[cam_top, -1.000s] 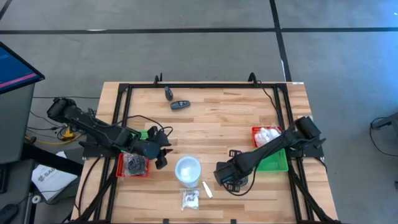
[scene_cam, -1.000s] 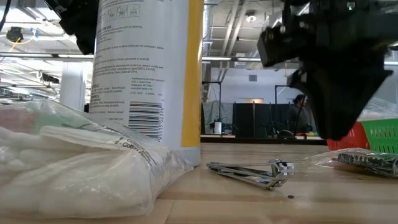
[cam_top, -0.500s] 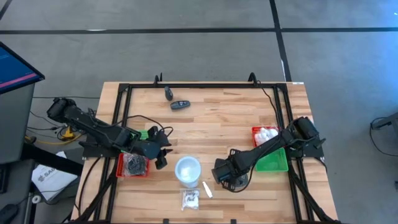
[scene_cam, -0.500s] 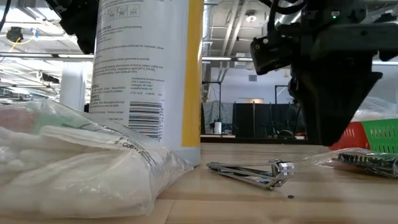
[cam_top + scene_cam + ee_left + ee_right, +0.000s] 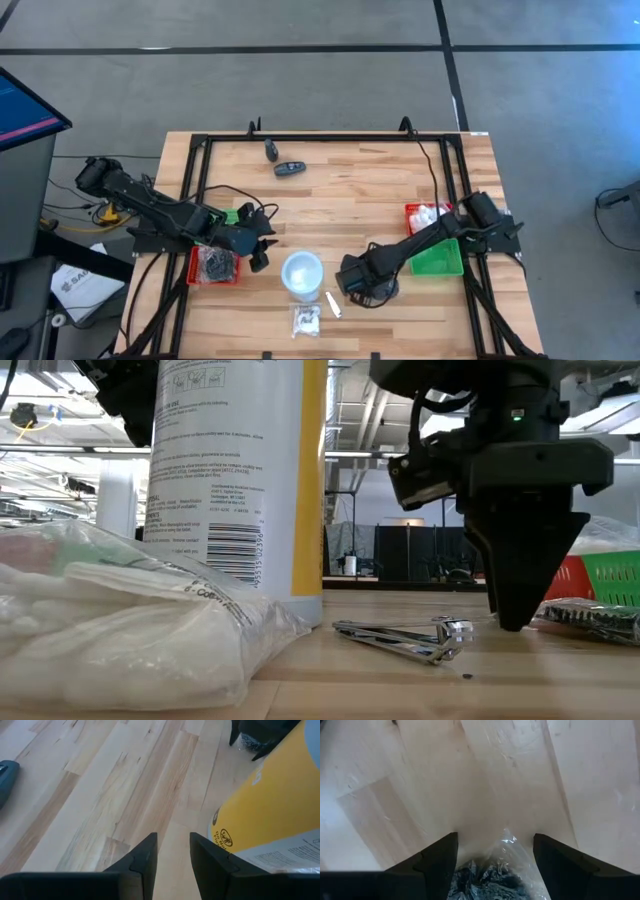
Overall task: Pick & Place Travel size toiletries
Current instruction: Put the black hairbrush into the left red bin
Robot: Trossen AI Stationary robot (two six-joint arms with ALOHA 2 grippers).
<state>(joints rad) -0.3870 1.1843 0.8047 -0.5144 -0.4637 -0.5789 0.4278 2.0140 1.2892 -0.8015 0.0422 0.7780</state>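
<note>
Landmark: the white and yellow canister, standing upright near the front of the table.
Hidden under right gripper: a dark item in a clear wrapper lies between the spread fingers of the right gripper; from above the arm covers most of it, so its shape is hard to make out.
Right gripper: just right of the canister, low over the wood, jaws open astride the wrapper, not closed on it.
Left gripper: the left gripper sits just left of the canister, fingers a narrow gap apart, nothing between them.
Near the canister: a silvery nail clipper and a white piece in a clear bag lie in front of it.
Trays: red tray with black wrapped pieces left of the canister; green tray and white wrapped pieces to its right, partly covered by the right arm.
Far side: two small dark oblong pieces well behind the canister.
</note>
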